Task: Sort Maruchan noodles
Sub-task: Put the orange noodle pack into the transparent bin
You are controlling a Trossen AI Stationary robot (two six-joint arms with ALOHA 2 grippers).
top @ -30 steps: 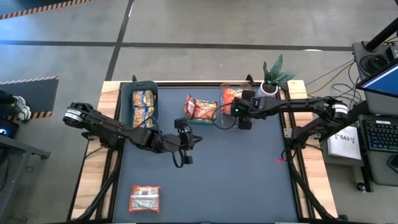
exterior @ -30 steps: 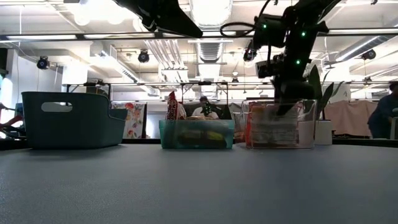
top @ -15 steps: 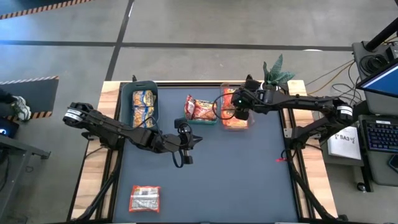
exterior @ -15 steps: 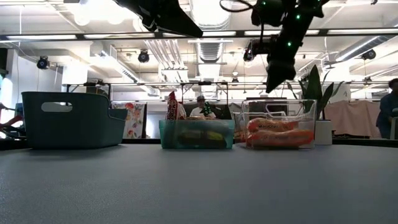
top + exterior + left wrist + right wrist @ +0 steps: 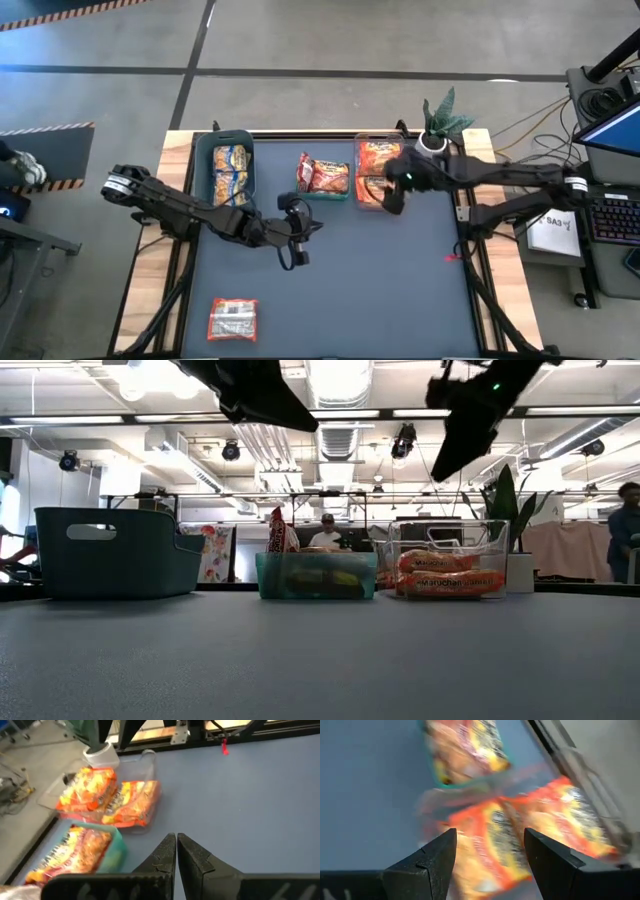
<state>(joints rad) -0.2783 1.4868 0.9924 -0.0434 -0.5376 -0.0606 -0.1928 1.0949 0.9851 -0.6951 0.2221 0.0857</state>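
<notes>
One red-and-grey plastic ramen packet [image 5: 233, 319] lies unsorted; light and crinkly, best pinched mid-body. Left gripper [image 5: 176, 851] clenched empty, right gripper [image 5: 490, 851] released.

Read "Maruchan" in white on the orange packets [image 5: 448, 572] inside the clear bin [image 5: 493, 532] in the low view, and "SA3" on a white sheet [image 5: 553, 225] at the table's right side in the high view.
</notes>
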